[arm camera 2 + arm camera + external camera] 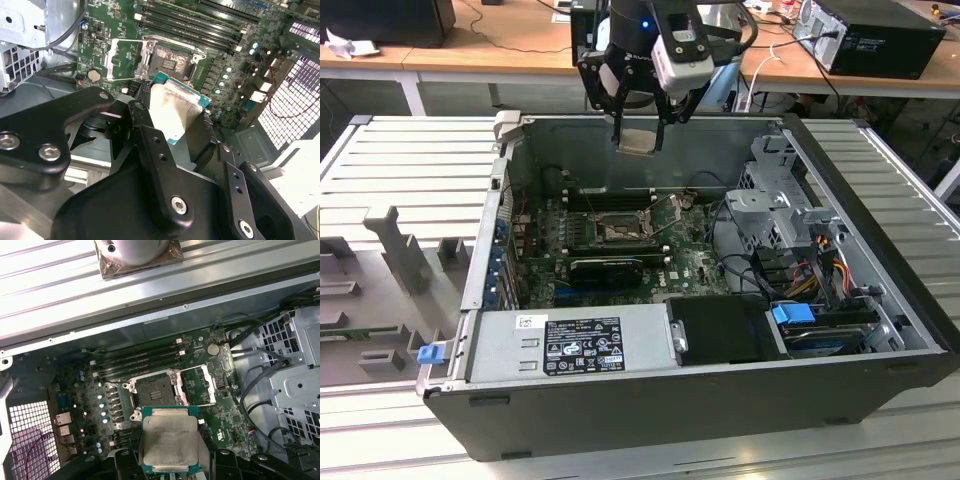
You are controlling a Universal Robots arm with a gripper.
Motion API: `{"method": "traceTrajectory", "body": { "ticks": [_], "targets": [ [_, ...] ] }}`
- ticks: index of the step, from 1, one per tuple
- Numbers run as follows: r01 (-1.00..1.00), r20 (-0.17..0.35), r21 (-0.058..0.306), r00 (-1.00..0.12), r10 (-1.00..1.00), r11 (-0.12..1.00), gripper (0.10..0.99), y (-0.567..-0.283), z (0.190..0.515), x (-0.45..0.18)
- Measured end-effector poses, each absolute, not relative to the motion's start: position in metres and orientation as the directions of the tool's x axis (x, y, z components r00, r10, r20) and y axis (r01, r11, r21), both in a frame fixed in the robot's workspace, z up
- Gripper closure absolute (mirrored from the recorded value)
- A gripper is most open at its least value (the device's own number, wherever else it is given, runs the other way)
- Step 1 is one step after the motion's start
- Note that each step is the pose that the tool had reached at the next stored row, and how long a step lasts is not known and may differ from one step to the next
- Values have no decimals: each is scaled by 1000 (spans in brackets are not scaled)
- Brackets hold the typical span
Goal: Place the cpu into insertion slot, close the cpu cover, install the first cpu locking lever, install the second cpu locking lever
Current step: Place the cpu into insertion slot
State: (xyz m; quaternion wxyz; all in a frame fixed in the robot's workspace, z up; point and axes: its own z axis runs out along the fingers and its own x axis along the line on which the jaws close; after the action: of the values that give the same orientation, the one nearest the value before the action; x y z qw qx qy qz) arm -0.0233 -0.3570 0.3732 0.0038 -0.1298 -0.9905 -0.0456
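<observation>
**Chip aloft over the open case, clamped by its edges**

My claw [638,142] is closed on the cpu [170,440], pinching it across two opposite edges, with the dull metal top facing away from the board. In the exterior view it hangs above the rear of the open computer case [650,400], which lies on its side on the ribbed grey worktop [420,150]. The insertion slot [617,232] lies well apart from the chip, toward 6 o'clock. Both wrist views show the socket bare, with the cpu cover [197,385] swung open just beside it.

I judge the chip to be light and quite stiff, so weight is no worry. Its green edge is thin, though, and offers the fingers [150,150] little to bite on, so a twist could let it slip. The grey top looks smeared, so I would not trust that face for friction. The underside contacts and the socket's dark centre are likely the fragile parts. I think the edges are the only proper place to hold it, kept flat and square.
</observation>
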Motion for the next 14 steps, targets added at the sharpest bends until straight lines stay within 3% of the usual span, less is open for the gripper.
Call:
{"method": "traceTrajectory", "body": {
  "ticks": [14],
  "targets": [
    [341,19,89,-940,340,936,561,-357,373,-23]
  ]
}}
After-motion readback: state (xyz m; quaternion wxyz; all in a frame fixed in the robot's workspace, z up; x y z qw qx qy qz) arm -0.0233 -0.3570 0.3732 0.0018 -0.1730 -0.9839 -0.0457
